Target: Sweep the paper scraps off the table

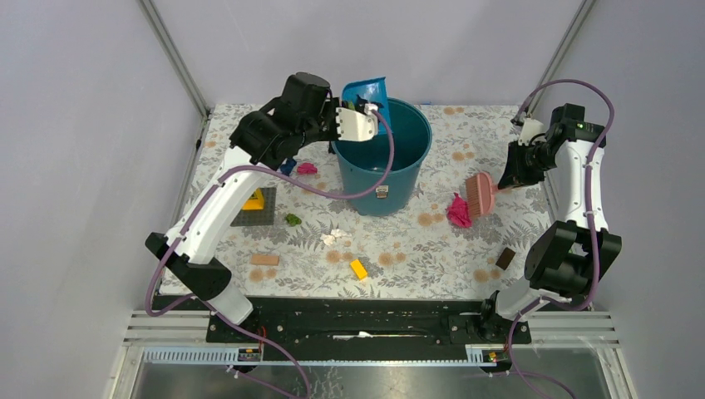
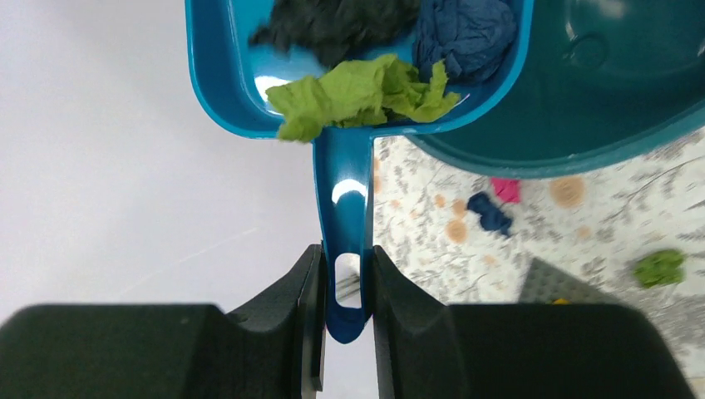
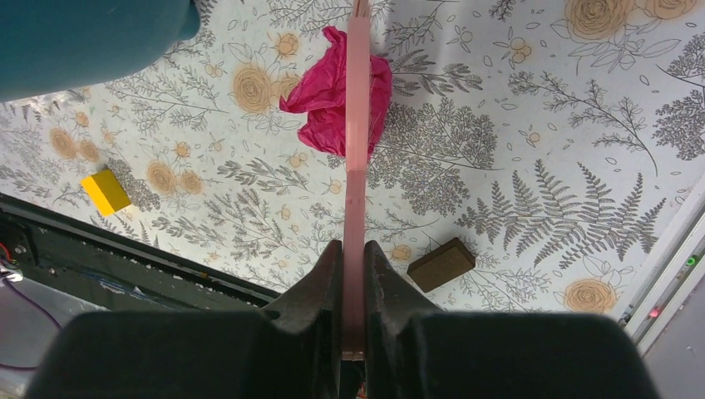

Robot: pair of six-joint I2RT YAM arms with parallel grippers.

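Floral-patterned bench is spreading beneath both arms. The left gripper is clenching the handle of a blue dustpan holding a green scrap, a dark blue scrap and a black scrap just ahead of its fingertips, at the rim of the teal bucket. The right gripper is grasping the handle of a pink brush; a magenta scrap is lying ahead, beside the brush's far end.

Glossy teal plastic dustpan, crumpled matt paper scraps, smooth pink plastic brush, matt printed table
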